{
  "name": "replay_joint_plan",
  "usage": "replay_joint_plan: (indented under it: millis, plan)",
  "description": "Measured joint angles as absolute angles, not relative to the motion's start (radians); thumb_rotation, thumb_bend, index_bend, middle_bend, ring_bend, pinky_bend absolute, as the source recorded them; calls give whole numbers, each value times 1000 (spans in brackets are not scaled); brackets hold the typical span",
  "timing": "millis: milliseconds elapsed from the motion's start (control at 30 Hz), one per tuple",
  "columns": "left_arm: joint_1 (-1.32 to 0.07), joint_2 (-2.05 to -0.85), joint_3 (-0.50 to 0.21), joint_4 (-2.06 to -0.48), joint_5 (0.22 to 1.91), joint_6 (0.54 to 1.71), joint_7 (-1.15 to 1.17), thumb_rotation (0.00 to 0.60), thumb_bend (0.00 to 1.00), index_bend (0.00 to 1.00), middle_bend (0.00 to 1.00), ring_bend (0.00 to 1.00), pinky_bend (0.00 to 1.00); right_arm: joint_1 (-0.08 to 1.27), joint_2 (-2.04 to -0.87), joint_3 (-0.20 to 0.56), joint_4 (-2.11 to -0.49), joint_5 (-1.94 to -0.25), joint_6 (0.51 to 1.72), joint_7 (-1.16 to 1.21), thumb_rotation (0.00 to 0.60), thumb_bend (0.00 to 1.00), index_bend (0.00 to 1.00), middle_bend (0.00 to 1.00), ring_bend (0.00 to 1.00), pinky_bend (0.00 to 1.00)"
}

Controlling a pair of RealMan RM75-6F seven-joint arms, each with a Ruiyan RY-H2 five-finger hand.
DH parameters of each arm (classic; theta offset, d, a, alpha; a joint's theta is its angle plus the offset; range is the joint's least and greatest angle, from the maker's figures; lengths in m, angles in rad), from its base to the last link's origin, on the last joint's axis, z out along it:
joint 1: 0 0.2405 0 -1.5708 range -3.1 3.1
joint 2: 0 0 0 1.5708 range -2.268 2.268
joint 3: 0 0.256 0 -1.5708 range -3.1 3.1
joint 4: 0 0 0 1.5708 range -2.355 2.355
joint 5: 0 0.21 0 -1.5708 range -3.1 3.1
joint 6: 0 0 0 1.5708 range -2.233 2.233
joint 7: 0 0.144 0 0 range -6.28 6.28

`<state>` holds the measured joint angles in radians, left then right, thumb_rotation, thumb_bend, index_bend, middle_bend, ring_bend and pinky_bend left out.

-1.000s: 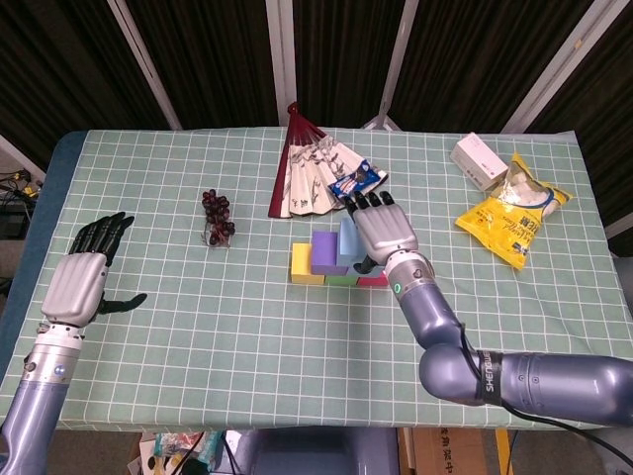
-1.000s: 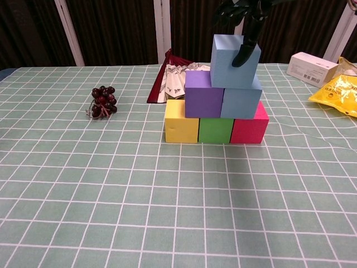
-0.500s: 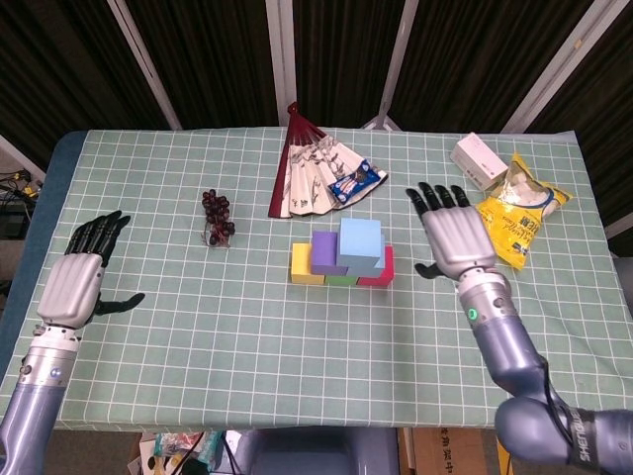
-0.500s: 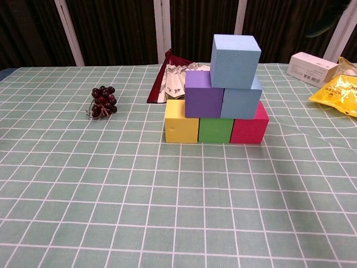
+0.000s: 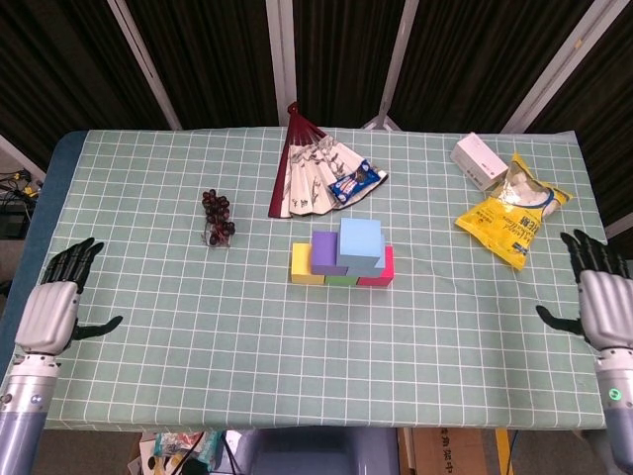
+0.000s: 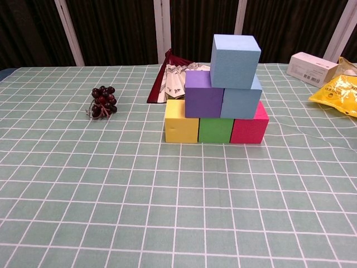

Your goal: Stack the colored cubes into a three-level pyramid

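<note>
**Right hand pulls clear; the pyramid stands on its own**

The right hand (image 5: 603,297), which a second ago was at the top cube, has swung away to the right edge of the desk (image 5: 198,336); the left hand (image 5: 49,302) has drifted back toward the left edge too. Both are released, fingers apart and holding nothing, and neither shows in the chest view.

The pyramid sits at the middle of the desk, well apart from both hands and roughly between them. Its bottom row reads yellow cube (image 6: 182,121), green cube (image 6: 216,129), pink cube (image 6: 249,127), touching side by side. Above them rest a purple cube (image 6: 203,94) and a blue cube (image 6: 243,103), with the top blue cube (image 6: 235,53) crowning them. That top cube looks set a little right of centre, though from these angles I can't be sure how far it overhangs.

All three levels look built, so any further move would likely be only a nudge; the right hand seems slightly the nearer.
</note>
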<state>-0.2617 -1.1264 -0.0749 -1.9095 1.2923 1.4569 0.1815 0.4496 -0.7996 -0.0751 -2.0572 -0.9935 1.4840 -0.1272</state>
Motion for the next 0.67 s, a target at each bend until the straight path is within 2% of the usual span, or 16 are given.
replay_joint_plan:
  millis: [167,367,500,667]
  plan:
    - [-206,-1138,-44,-1813,1378,1531,129,600,102,0,0,0,0,293,-902,-126,-1881,-1134,1590,-29,600,236,0,0,0,0]
    - [-143,-1157,-10,-1705,1467,1622,91,600,100,0,0,0,0,172,-984,-171,-1744,-1266,1671,-16,600,236,0,0,0,0]
    - [-110,-1172,0,-1644,1491,1656,58,600,100,0,0,0,0,136,-1012,-172,-1692,-1309,1700,-15,600,237,0,0,0,0]
    - [-93,-1189,-6,-1596,1510,1685,43,600,100,0,0,0,0,117,-1026,-130,-1663,-1318,1700,5,600,236,0,0,0,0]
